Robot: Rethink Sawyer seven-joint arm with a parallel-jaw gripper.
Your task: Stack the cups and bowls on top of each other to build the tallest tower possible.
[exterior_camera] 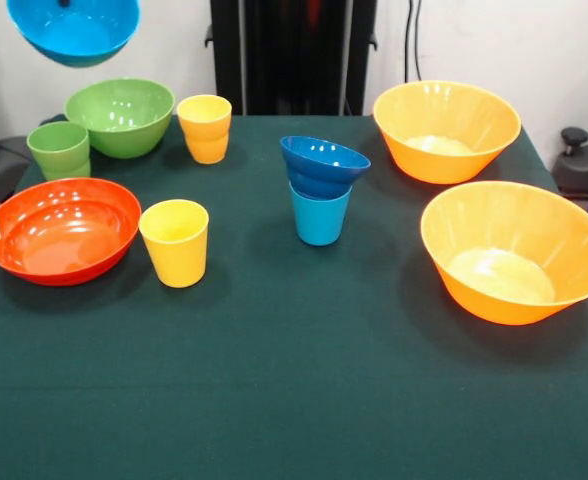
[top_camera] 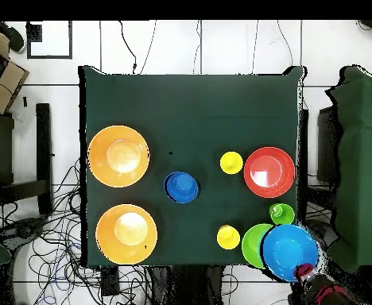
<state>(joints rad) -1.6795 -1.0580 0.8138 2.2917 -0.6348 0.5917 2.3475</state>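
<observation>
Dark green cloth-covered table [exterior_camera: 294, 400]. Medium light blue glossy plastic bowl [exterior_camera: 74, 28] hangs in the air at the front view's top left corner, above and behind the green glossy plastic bowl [exterior_camera: 121, 115]; in the overhead view it overlaps that bowl at the table's edge. The red and black arm [top_camera: 320, 286] shows just beside it there. Gripper itself hidden in the front view; in the overhead view it shows at the blue bowl's rim, closed on it.

Near table centre: small dark blue glossy bowl [exterior_camera: 323, 165] sits tilted on the rim of the upright light blue plastic cup [exterior_camera: 320, 215].

Front view, left side: wide red-orange glossy bowl [exterior_camera: 62, 230], a yellow plastic cup [exterior_camera: 175, 242] just beside it; green plastic cup [exterior_camera: 59, 149] near the green bowl; second yellow cup [exterior_camera: 205, 128] to that bowl's right.

Right side: two large orange glossy bowls, far one [exterior_camera: 446, 130], near one [exterior_camera: 514, 250], standing apart.
</observation>
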